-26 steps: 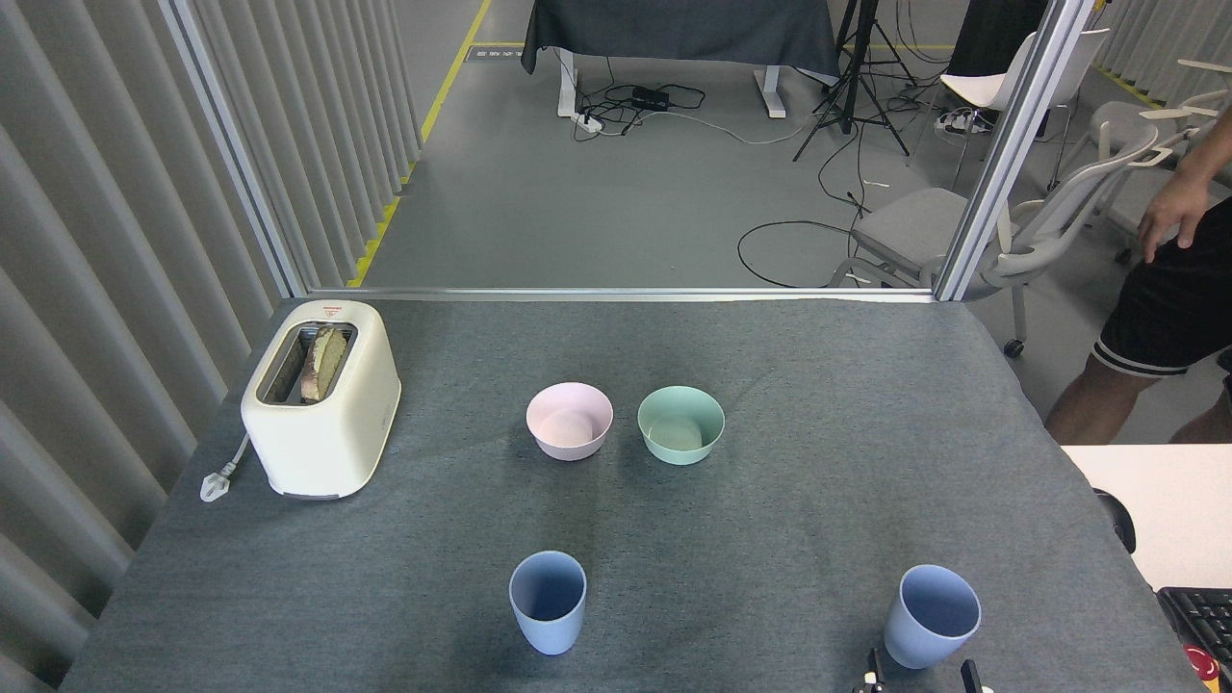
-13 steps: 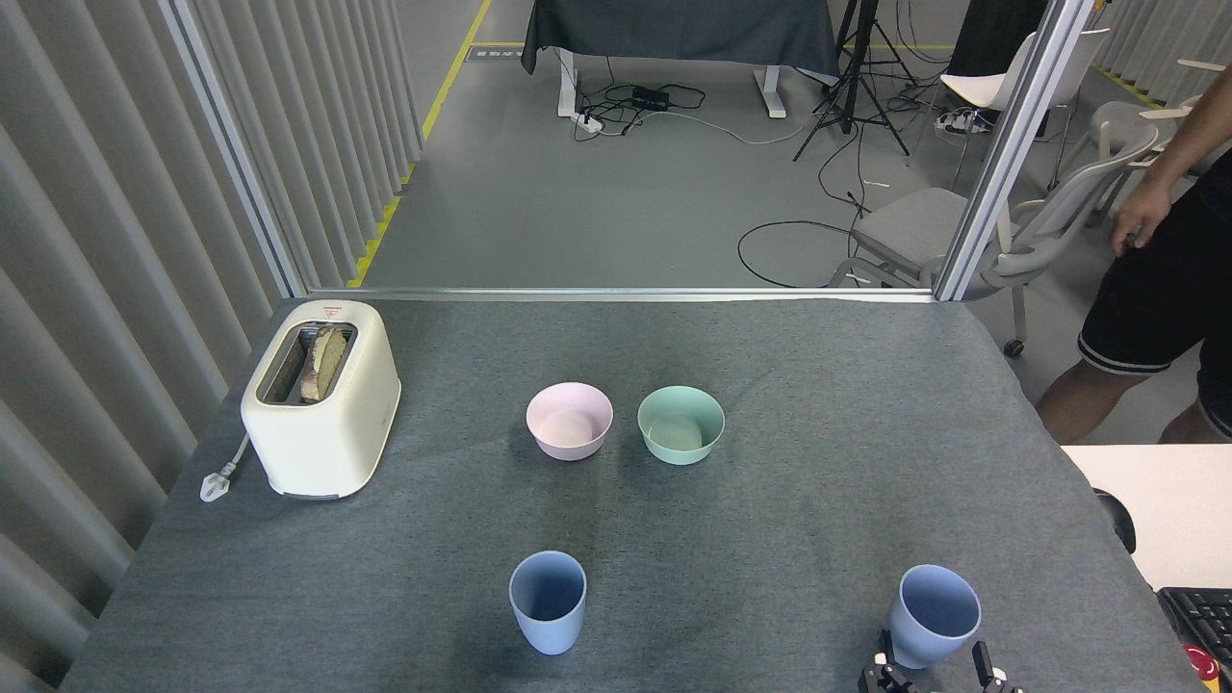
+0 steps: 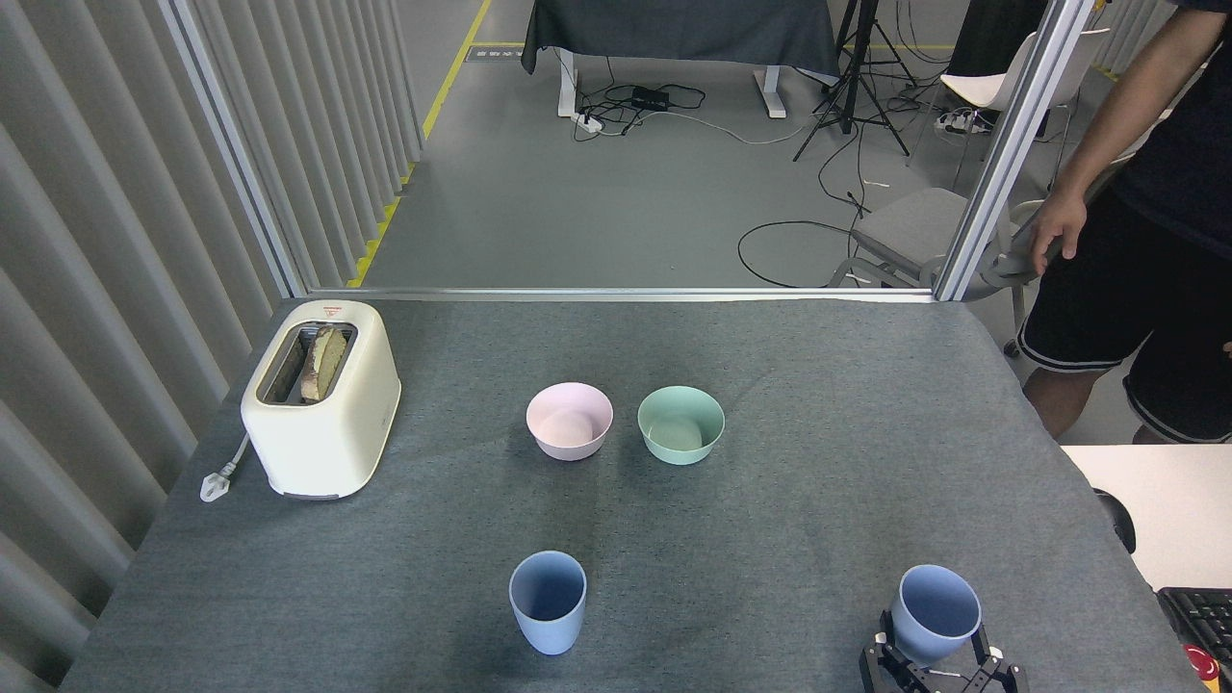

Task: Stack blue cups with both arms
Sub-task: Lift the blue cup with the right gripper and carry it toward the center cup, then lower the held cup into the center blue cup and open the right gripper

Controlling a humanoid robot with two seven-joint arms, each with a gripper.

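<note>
Moved forward, right claw (image 3: 936,656) now brackets right blue cup (image 3: 934,614).

No text can be read clearly; the toaster (image 3: 322,399) has a small red mark on its top, too small to read.

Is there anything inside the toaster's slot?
Yes, a slice of bread stands in the open slot on top of the cream toaster, at the left of the table.
</note>
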